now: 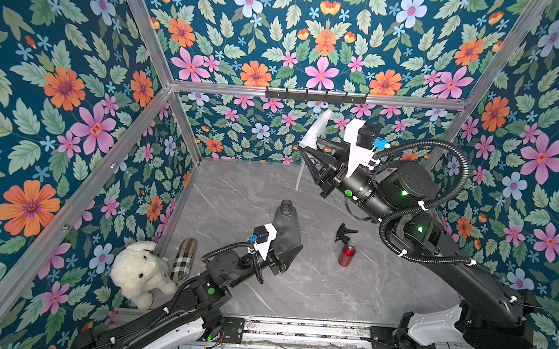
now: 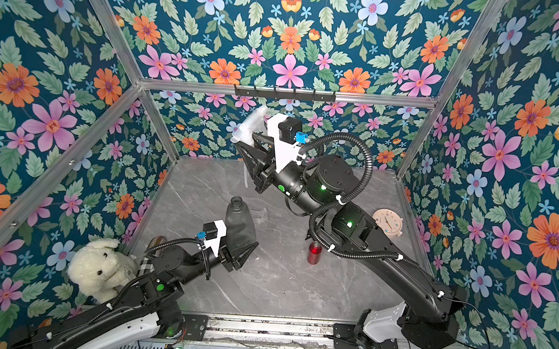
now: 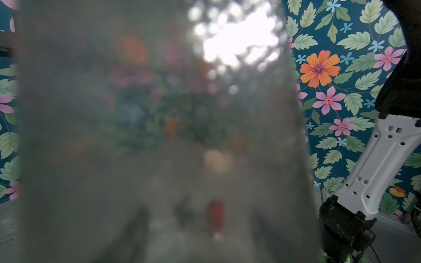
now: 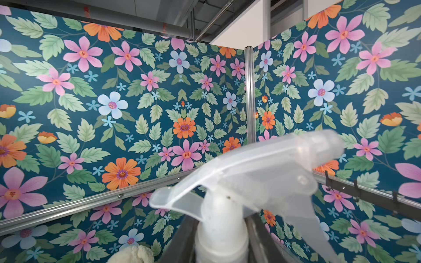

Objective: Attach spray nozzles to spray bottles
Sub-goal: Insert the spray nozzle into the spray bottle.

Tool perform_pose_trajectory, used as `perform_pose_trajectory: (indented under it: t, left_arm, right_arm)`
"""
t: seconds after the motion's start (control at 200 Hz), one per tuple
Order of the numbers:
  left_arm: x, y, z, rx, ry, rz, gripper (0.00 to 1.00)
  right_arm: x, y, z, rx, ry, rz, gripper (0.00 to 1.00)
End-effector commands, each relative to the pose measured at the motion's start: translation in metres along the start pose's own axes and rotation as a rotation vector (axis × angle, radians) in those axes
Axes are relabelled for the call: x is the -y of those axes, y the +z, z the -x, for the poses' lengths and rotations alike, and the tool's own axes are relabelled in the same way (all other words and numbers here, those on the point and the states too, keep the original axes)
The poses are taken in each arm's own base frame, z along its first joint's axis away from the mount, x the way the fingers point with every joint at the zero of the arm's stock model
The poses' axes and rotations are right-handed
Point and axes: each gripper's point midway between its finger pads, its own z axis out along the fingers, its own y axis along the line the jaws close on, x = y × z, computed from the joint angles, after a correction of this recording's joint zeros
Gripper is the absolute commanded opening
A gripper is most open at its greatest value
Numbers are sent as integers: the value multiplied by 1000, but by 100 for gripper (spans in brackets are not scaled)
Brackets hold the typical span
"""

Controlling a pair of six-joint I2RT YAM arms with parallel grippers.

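Right gripper [image 1: 308, 148]: I am clamping a clear spray nozzle [image 1: 318, 129] by its collar, upper centre in both top views, with the dip tube [image 1: 299, 180] hanging free. Left gripper [image 1: 291, 250]: I am gripping a grey spray bottle [image 1: 286, 221] low on its body, upright at centre frame, its mouth open and about level with the tube's tip. Black nozzle [image 1: 344, 233] and red bottle [image 1: 346, 254] are waiting just right of it. Risks: the thin tube flexing and catching the narrow rim, and the low grip letting the bottle tip under push.
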Motion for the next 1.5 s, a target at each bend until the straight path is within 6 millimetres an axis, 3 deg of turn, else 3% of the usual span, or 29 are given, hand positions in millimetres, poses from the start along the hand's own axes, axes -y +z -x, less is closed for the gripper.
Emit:
perform_pose_trajectory:
  t: [0.0,0.335,0.64,0.785,1.165,1.495]
  left_arm:
    - [5,-1,15,54,7,-22,0]
    - [5,-3,19,65,31,-15,0]
    - [4,-1,12,43,104,15,0]
    - [6,-1,13,49,119,17,0]
    - [7,-3,13,60,131,31,0]
    - [6,-6,18,80,136,42,0]
  right_arm:
    - [-16,0,18,44,8,86,28]
    - [-31,-4,-5,-53,124,175,27]
    - [-43,-7,-3,-56,129,216,27]
    - [-39,-6,-10,-69,121,194,26]
    - [-36,-8,1,-46,90,170,25]
    - [-37,-7,-19,-103,127,181,25]
